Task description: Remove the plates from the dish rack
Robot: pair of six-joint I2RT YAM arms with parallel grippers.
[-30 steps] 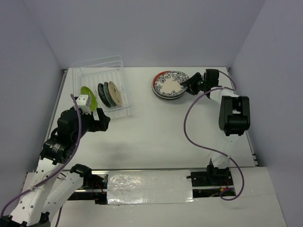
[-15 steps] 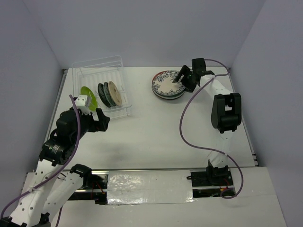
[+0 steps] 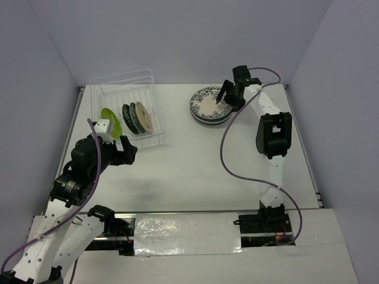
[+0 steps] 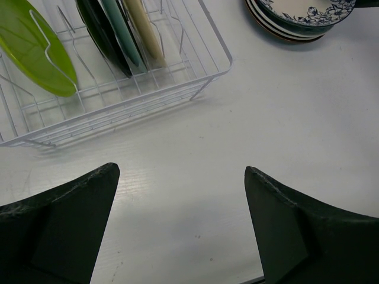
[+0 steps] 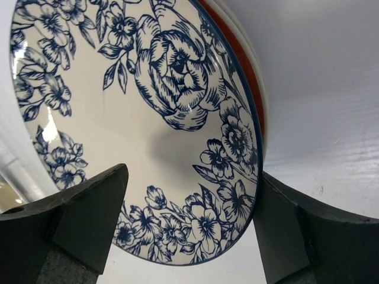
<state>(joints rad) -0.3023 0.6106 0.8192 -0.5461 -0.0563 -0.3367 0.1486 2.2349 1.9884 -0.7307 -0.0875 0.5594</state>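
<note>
Plates: four are seen standing on edge in the dish rack (image 3: 125, 89): a lime green plate (image 4: 35, 50), a dark plate (image 4: 98, 26), a teal plate (image 4: 121, 29) and a cream plate (image 4: 147, 32). Others are stacked flat on the table (image 3: 177, 160), well to the right of the rack.
Stack: a blue-flowered plate (image 5: 136, 118) is seen on top, with a red-rimmed plate (image 5: 240, 53) beneath it.
Handling: the plates are judged stiff, glossy and slippery, and light enough for one gripper. Whether they are ceramic or plastic cannot be told. Chipping is to be feared if one is dropped or knocked against the rack's wires.
Where to take hold: the upper rim of a standing plate is judged best, with one finger on each face. It would then be lifted straight up out of its slot.
Left gripper (image 4: 180, 171): held wide open with nothing in it, over bare table just in front of the rack's near edge.
Right gripper (image 3: 227, 94): spread wide above the stack, far to the right of the rack. Its fingers are seen on either side of the flowered plate's rim, and nothing appears to be clamped.
Writing: no brand, label or lettering can be read. Only the flower pattern is seen.
</note>
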